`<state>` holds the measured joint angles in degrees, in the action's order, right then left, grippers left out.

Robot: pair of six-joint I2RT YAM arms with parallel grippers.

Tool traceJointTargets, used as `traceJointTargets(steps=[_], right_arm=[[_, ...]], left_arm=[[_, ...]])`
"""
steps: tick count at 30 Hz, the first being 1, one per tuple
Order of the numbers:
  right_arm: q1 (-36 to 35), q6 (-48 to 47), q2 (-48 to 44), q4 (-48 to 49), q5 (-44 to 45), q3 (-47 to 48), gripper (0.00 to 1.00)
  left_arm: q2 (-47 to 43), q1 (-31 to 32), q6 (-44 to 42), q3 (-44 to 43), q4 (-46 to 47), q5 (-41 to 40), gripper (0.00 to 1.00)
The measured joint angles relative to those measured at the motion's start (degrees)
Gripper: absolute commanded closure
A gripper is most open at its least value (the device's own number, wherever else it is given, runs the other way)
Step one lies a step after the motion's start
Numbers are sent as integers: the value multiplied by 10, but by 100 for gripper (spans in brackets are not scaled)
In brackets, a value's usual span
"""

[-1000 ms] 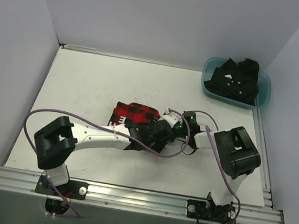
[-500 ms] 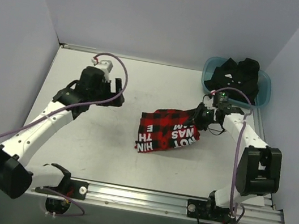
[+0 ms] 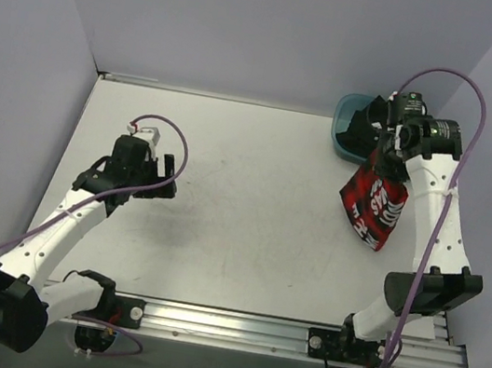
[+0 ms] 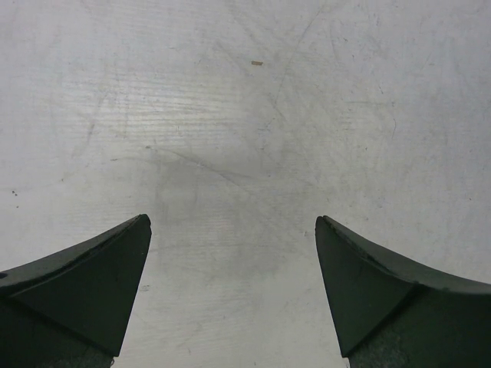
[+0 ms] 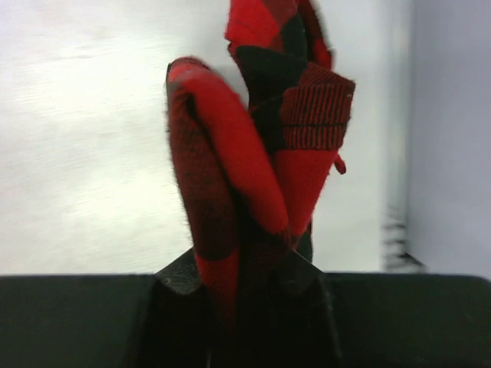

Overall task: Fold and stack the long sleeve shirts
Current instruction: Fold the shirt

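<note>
Your right fingers [image 5: 178, 277] have lifted the red-and-black flannel shirt [image 3: 373, 205] off the worktop [image 3: 240, 221]; it hangs pinched beside the far-right teal tub [image 3: 341, 124]. Your left fingers [image 4: 92, 284] stand wide at left.

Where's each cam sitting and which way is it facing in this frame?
Top external: above and behind the bases, looking down on the table, tub, left arm and right arm.
Left wrist: on the left arm, facing down at bare table; open left fingers at the bottom corners.
Right wrist: on the raised right arm, looking along the right fingers, shut on the flannel.
Shared: top and right wrist both show the flannel; top and left wrist, the table.
</note>
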<state>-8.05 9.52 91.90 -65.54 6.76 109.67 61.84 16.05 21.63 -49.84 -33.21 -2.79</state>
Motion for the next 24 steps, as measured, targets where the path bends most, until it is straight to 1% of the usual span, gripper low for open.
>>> traceJointTargets(steps=[2, 4, 8, 10, 12, 15, 18, 20, 22, 23, 24], right_arm=[[-30, -2, 21, -33, 102, 30, 100], [-63, -1, 46, -54, 184, 33, 100], [-120, 42, 130, -72, 300, 0, 100], [-148, 72, 187, -73, 332, -20, 100], [-186, 102, 252, -73, 352, -31, 100], [-261, 139, 346, -69, 366, -25, 100], [-333, 164, 421, -71, 365, 13, 100], [-367, 174, 450, -68, 356, 41, 99], [-386, 181, 463, -68, 348, 63, 93], [-391, 184, 465, -69, 345, 71, 82], [-393, 189, 466, -69, 341, 77, 76]], left_arm=[[0, -3, -1, 0, 1, 0, 3], [0, -8, -1, 0, 1, 0, 3], [-5, -16, -1, 0, 2, 0, 3], [-7, -17, -1, 0, 2, -1, 3], [-8, -18, -1, 0, 2, -1, 2], [-9, -21, -1, 0, 2, -1, 3], [-10, -25, -1, 0, 2, -1, 3], [-10, -28, 0, 0, 2, -2, 2], [-12, -30, -1, 0, 2, -2, 3], [-13, -31, 0, 1, 2, -2, 3], [-15, -31, 0, 1, 2, -2, 2]])
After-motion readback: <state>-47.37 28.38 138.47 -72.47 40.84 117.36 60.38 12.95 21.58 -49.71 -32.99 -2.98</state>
